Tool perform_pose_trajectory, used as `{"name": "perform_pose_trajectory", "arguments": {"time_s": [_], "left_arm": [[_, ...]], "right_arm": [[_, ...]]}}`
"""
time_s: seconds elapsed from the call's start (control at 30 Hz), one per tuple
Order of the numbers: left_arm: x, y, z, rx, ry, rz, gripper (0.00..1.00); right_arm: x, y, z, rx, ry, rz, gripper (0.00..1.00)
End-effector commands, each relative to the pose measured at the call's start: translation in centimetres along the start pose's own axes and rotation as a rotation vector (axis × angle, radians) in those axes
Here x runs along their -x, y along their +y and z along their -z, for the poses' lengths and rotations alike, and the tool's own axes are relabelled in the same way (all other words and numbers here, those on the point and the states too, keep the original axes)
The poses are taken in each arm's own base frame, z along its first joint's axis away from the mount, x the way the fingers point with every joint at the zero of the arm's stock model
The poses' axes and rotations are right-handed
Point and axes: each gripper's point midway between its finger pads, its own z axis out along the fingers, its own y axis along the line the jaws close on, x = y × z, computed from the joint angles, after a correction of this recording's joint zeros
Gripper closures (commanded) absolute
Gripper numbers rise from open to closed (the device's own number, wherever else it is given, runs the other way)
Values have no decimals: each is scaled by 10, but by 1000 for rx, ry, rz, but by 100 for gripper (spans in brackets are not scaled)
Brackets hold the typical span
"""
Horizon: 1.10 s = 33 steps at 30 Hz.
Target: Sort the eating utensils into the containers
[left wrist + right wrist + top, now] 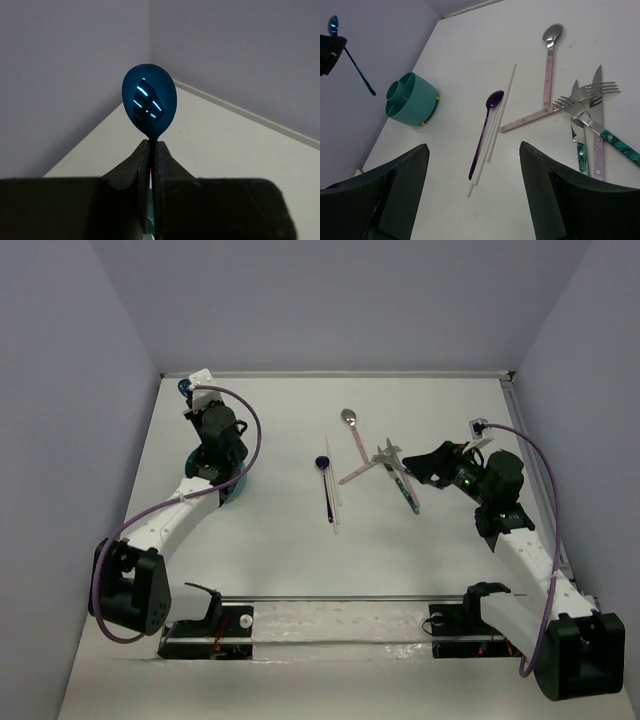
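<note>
My left gripper [151, 150] is pinched tight on the blue spoon [149, 106], jaws pressed together on the neck just below the bowl. The spoon hangs bowl-up over the cup [412, 99], its thin handle slanting down, with the tip just above the cup's rim on the far side. It is not inside any compartment yet.

I judge this spoon to be light and stiff, thin metal with a glossy coat, so slippery. With only 2 narrow pads on a slim neck, it could swivel like a pendulum. Holding close under the bowl is a fair place, since the bowl's flare stops it sliding down through the pads. The long free handle will swing if I move sharply.

The bowl is an oval of deep mirror blue showing bright streaks of reflected light. The handle is a dark, straight, very slender rod.

My right gripper [472, 150] is wide open and holds nothing. It hovers well to the right of the cup, above the pieces that lie on the table [470, 55]. Nearest the cup lie a purple spoon [485, 135] and white sticks [496, 122] just beside it. Farther right are a pink-handled spoon [548, 65] and a crossed heap of forks [587, 97] and knives [596, 150].
</note>
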Motion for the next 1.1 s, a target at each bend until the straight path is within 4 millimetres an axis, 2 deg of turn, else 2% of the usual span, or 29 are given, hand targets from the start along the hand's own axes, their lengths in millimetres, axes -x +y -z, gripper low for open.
{"name": "perform_pose_trajectory", "arguments": {"time_s": [0.0, 0.3, 0.77, 0.87, 1.07], "left_arm": [[13, 5, -18, 50, -79, -21, 100], [-1, -8, -45, 73, -102, -122, 100], [-30, -22, -61, 84, -110, -126, 100], [-33, -22, -64, 99, -119, -123, 100], [-50, -30, -71, 94, -103, -129, 100]], "right_arm": [[11, 10, 0, 50, -47, 31, 21], [10, 10, 0, 59, -46, 29, 21], [9, 15, 0, 86, -40, 26, 21], [7, 22, 0, 118, -27, 24, 21], [8, 22, 1, 116, -36, 26, 21]]}}
